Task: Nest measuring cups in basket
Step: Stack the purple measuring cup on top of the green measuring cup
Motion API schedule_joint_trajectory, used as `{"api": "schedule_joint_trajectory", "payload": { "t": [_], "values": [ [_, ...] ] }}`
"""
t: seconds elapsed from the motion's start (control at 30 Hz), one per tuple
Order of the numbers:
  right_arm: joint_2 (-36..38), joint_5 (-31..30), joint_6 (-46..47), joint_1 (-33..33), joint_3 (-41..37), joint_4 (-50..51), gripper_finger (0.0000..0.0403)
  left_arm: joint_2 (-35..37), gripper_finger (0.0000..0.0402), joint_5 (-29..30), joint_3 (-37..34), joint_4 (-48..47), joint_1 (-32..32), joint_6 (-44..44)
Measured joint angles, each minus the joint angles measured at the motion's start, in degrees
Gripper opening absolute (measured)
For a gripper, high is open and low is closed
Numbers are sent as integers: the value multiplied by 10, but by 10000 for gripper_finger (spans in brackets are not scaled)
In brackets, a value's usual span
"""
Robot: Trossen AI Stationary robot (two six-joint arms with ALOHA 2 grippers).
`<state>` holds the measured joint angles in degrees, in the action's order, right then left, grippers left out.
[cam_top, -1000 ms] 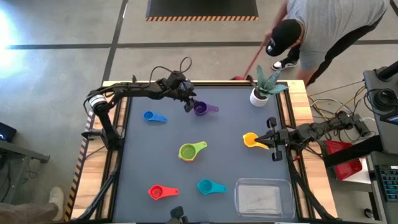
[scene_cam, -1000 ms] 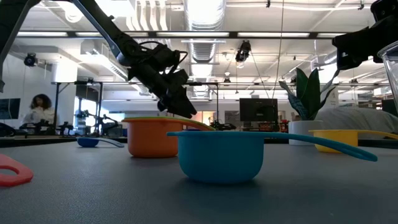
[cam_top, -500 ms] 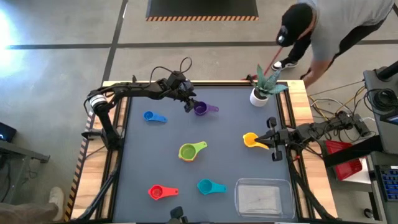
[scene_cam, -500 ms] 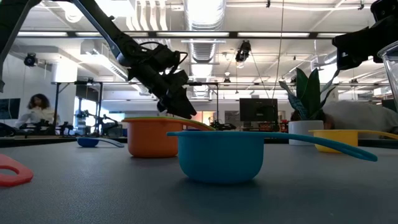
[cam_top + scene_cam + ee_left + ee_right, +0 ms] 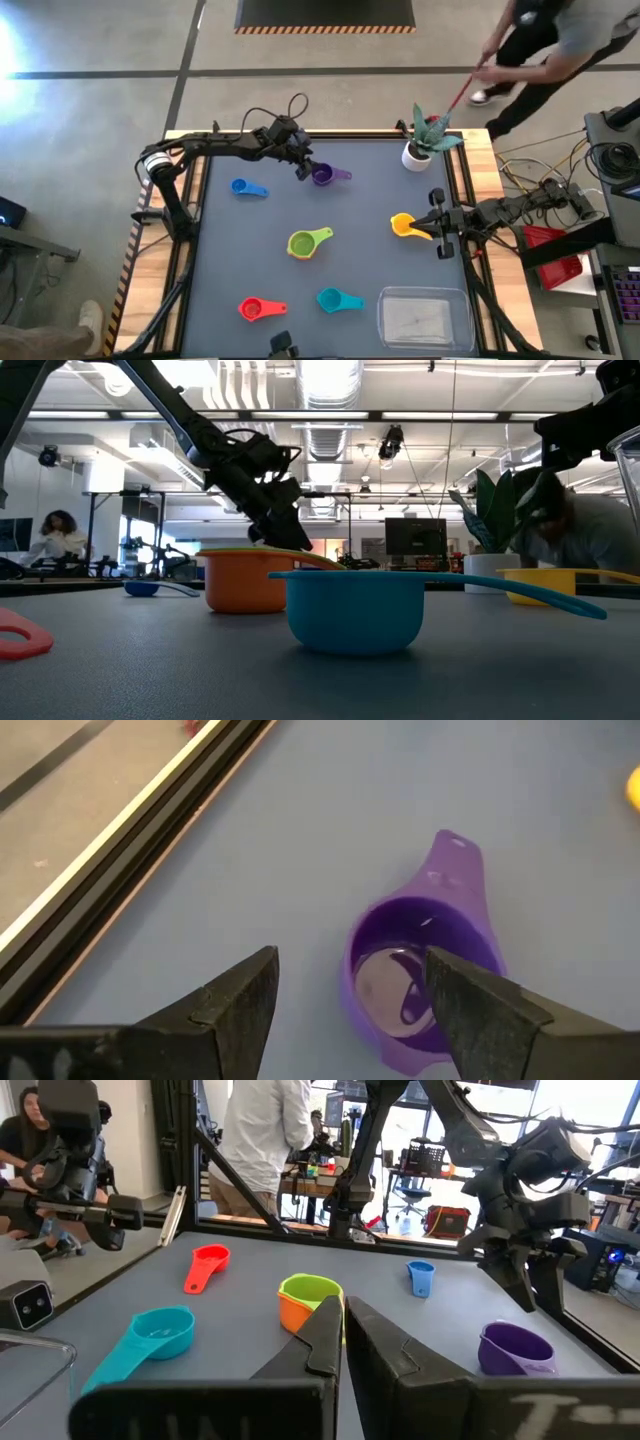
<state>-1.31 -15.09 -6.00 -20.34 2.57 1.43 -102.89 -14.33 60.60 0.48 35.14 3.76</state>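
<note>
Left gripper poised over the purple cup; nothing in the basket yet.

Working left to right: the blue cup lies near your table's left edge, the red cup toward the near-left corner, and your left gripper hangs with fingers spread just beside the purple cup by the far edge. The green cup, already sitting in the orange one, is mid-table, the teal cup near the front edge, and the clear basket at the near-right corner. Your right gripper, fingers pressed together, waits beside the yellow cup near the right edge. These cups look light, rigid and slick, so pinch the bowl wall or the flat handle squarely, or they will likely skid.
</note>
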Motion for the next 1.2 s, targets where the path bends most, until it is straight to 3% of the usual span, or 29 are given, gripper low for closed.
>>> {"api": "schedule_joint_trajectory", "payload": {
  "t": [0.5,0.9,1.03,1.2],
  "values": [
    [0,0,-1,0,0,0,9,-14,231,3,10,-22,-2,-4],
    [0,0,0,0,0,0,9,-106,227,4,142,-170,-5,1],
    [0,0,0,0,0,0,9,-127,195,40,172,-206,-9,2],
    [0,0,0,0,0,0,9,-137,103,77,182,-243,-14,-1]
  ]
}}
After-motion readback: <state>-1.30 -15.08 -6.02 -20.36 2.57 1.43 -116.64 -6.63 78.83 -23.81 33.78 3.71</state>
